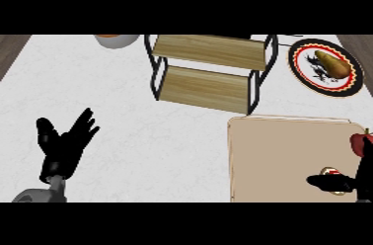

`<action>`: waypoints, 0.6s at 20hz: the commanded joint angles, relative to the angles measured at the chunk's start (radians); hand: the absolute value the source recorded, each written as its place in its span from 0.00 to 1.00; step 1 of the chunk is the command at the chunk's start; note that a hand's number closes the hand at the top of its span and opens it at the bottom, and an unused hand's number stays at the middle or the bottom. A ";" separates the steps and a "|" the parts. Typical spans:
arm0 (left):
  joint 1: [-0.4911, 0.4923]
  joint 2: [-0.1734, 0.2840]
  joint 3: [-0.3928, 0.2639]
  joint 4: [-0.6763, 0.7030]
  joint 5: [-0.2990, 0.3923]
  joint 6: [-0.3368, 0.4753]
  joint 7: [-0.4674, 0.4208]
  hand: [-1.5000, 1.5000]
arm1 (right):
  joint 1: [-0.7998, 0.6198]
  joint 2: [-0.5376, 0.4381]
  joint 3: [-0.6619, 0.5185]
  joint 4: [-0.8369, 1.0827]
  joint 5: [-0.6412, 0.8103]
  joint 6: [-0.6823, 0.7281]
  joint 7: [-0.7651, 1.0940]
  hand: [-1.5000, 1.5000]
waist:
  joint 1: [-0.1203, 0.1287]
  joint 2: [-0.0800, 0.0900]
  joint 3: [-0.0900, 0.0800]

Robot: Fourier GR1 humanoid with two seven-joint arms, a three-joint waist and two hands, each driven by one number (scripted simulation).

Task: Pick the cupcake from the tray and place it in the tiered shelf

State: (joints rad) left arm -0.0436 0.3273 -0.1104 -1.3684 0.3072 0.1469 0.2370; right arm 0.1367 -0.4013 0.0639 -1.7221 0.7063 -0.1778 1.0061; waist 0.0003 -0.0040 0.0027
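Observation:
The cupcake [331, 171] sits on the tan tray [284, 155] near its lower right corner, only its top rim showing. My right hand [336, 183] is at it: the thumb lies across its near side and the fingers [365, 162] run straight up along the view's right edge, not curled round it. The tiered shelf [211, 71], a black wire frame with two wooden boards, stands behind the tray at the top middle, and both boards are bare. My left hand [64, 140] rests open at the lower left, fingers up.
A red apple-like thing [359, 142] lies on the tray's right edge, just behind my right hand. A patterned plate [348, 83] with a brown food item stands at the top right. An orange-and-white bowl [116, 40] is at the top left.

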 commanded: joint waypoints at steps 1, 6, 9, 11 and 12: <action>-0.042 -0.019 0.051 0.070 -0.014 -0.033 0.012 0.50 | -0.025 0.048 -0.043 0.061 0.002 0.002 -0.054 0.00 | -0.002 0.004 -0.003; -0.026 -0.003 0.026 0.021 -0.003 -0.041 0.038 0.50 | -0.037 0.001 0.098 0.137 -0.027 0.159 -0.127 1.00 | 0.008 0.006 -0.002; 0.055 -0.001 0.045 -0.009 -0.013 -0.064 0.001 0.50 | -0.021 0.012 0.021 0.107 -0.073 0.131 -0.191 1.00 | 0.003 0.004 -0.003; 0.005 -0.043 0.021 -0.001 -0.039 -0.020 0.034 0.50 | -0.066 0.085 0.078 0.108 -0.012 0.096 -0.138 1.00 | 0.003 0.004 -0.003; 0.047 -0.009 0.038 -0.041 -0.028 -0.041 0.058 0.50 | -0.035 0.070 0.053 0.127 -0.019 0.069 -0.206 1.00 | 0.003 0.004 -0.002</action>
State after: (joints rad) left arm -0.0317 0.3102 -0.0773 -1.3923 0.2852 0.1175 0.2602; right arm 0.1223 -0.3701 0.1151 -1.6650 0.6890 -0.0911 0.8522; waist 0.0011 -0.0129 -0.0134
